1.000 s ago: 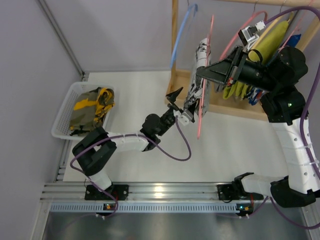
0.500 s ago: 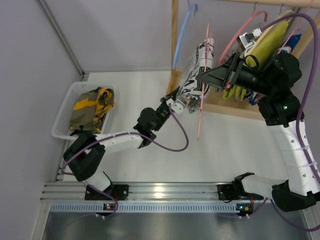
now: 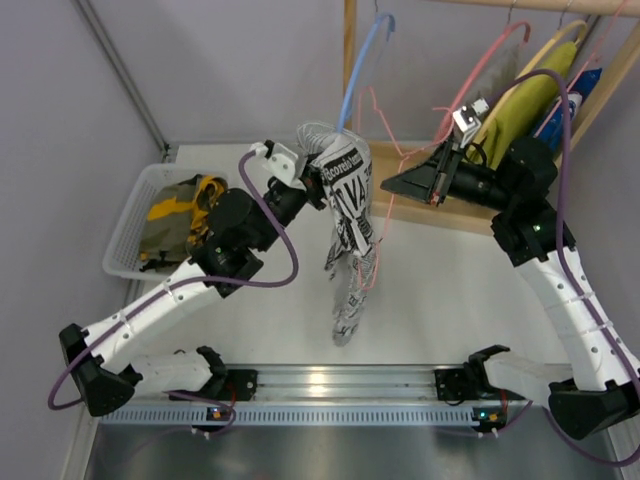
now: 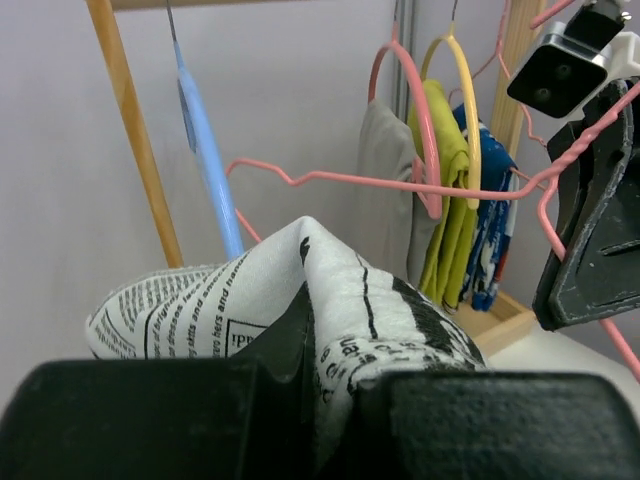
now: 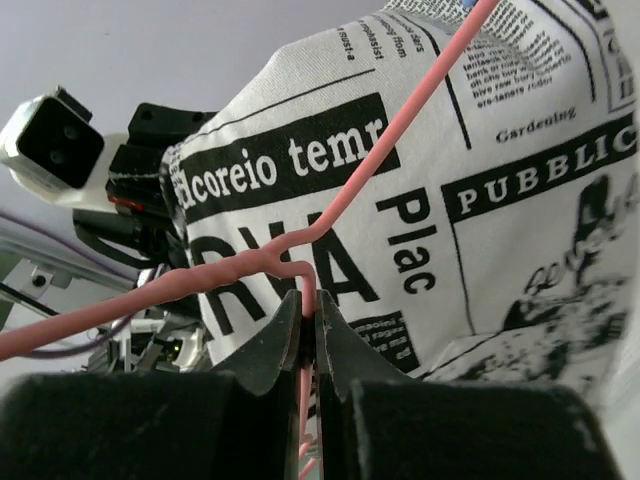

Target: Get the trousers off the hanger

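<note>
The trousers (image 3: 346, 232), printed like black-and-white newsprint, hang in a long drape from my raised left gripper (image 3: 313, 178). That gripper (image 4: 312, 325) is shut on a fold at their top edge. My right gripper (image 5: 311, 300) is shut on the hanger (image 5: 400, 118), a thin pink wire, just under its twisted neck. In the top view the right gripper (image 3: 386, 187) sits just right of the trousers. The wire lies across the fabric in the right wrist view. Whether it still passes through the trousers I cannot tell.
A wooden rack (image 3: 350, 70) at the back carries a light blue hanger (image 3: 360, 70), a thicker salmon hanger (image 3: 480, 70) and yellow-green clothing (image 3: 525, 95). A grey garment (image 4: 385, 190) hangs there too. A white basket (image 3: 125, 225) with olive-and-yellow clothing stands at left.
My left gripper shut on the trousers, then rose and swung left, pulling them out so they now hang down. The right gripper stayed shut on the hanger and shifted slightly.
</note>
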Controlling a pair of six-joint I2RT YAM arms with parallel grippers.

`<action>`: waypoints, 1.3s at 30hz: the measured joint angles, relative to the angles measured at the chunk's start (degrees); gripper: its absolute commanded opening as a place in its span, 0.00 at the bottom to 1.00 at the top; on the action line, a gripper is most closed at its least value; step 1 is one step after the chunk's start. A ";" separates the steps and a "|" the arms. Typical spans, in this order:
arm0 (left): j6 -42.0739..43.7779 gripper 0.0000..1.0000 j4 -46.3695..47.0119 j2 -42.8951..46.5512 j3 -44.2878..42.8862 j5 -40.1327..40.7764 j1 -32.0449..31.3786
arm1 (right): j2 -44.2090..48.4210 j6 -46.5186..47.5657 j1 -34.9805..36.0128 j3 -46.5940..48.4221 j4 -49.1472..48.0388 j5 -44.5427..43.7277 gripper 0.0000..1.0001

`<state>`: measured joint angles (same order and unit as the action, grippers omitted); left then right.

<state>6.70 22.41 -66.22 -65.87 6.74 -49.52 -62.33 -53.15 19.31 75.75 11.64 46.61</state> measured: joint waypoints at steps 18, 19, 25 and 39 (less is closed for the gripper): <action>-22.18 0.00 -18.99 -6.80 -30.42 -2.93 1.49 | 1.90 -0.17 0.44 -16.24 -6.10 -2.58 0.00; -22.77 0.00 -19.32 -7.15 -31.21 -3.19 1.46 | 1.60 0.02 0.44 -16.74 -6.08 -2.71 0.00; -23.58 0.00 -20.70 -9.70 -36.98 -3.89 1.46 | 0.42 0.98 0.44 -18.78 -6.05 -2.89 0.00; -16.11 0.00 -19.98 -16.31 -63.54 -0.48 7.41 | 0.39 4.26 0.44 -20.00 -5.62 -2.95 0.00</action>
<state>-9.41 2.44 -82.52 -129.40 6.26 -42.11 -61.93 -48.88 19.75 55.75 6.02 43.66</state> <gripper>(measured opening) 0.092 0.034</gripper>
